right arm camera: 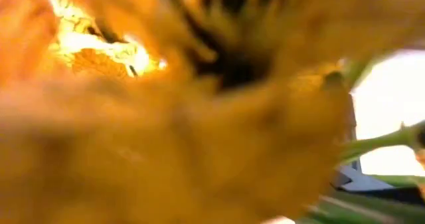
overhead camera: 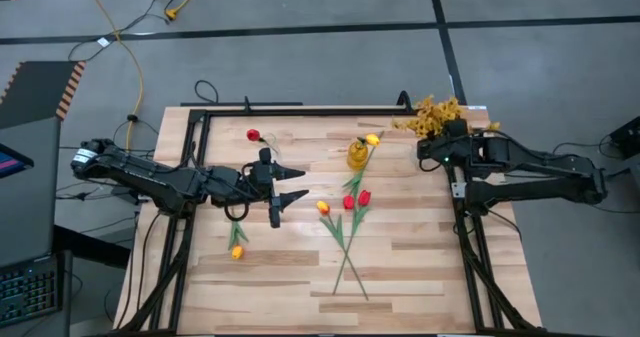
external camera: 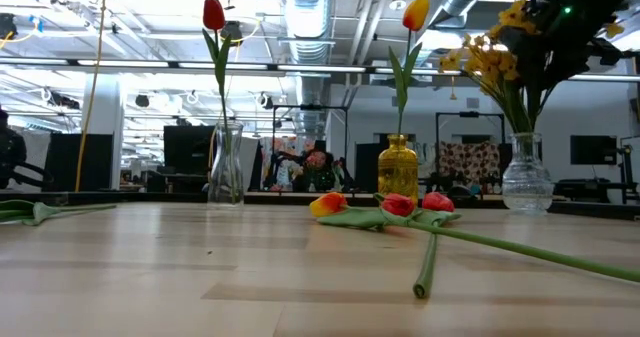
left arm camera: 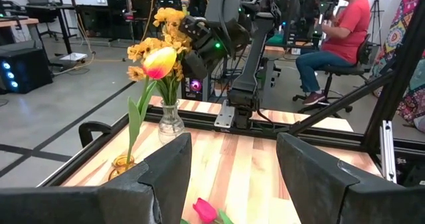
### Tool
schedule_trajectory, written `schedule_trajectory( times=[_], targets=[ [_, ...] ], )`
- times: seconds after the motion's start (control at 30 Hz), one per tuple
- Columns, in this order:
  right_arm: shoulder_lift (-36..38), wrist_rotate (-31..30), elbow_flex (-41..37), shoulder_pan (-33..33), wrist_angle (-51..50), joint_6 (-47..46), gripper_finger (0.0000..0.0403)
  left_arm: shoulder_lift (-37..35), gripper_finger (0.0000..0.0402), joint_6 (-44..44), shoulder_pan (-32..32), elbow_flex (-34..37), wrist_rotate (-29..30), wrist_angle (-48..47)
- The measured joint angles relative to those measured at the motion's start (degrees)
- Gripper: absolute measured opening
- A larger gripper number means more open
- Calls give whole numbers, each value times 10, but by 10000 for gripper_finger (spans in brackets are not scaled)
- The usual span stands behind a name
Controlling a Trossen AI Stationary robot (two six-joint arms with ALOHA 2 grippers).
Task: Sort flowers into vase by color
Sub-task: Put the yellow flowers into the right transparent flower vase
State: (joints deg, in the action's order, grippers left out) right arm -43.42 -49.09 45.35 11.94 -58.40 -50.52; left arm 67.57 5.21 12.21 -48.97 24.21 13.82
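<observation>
Three vases stand along the table's far side. A clear one [external camera: 226,167] holds a red tulip [external camera: 214,14], an amber one [external camera: 398,167] a yellow-orange tulip [external camera: 416,12], and a clear one [external camera: 526,172] mustard-yellow sprays [external camera: 495,62]. One yellow-orange tulip [overhead camera: 323,207] and two red tulips [overhead camera: 356,199] lie mid-table, two stems toward the near edge and one red tulip's toward the far edge. Another yellow-orange tulip [overhead camera: 237,249] lies at the left. My left gripper [overhead camera: 295,184] hovers open and level left of the middle, with nothing between its fingers. My right gripper [overhead camera: 447,135] is up among the sprays, whose blossoms fill its wrist view.
A black metal frame [overhead camera: 300,107] runs along the table's far edge and down both sides. Bare wood lies toward the near edge [overhead camera: 300,297]. Beyond the table a person [left arm camera: 339,38] sits on a chair in the room.
</observation>
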Motion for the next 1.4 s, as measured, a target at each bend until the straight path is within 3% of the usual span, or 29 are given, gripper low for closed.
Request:
schedule_trajectory(
  times=[1.4],
  targets=[
    [1,139,12,9,-63,0,224,0,208,0,0,0,-1,0]
  ],
)
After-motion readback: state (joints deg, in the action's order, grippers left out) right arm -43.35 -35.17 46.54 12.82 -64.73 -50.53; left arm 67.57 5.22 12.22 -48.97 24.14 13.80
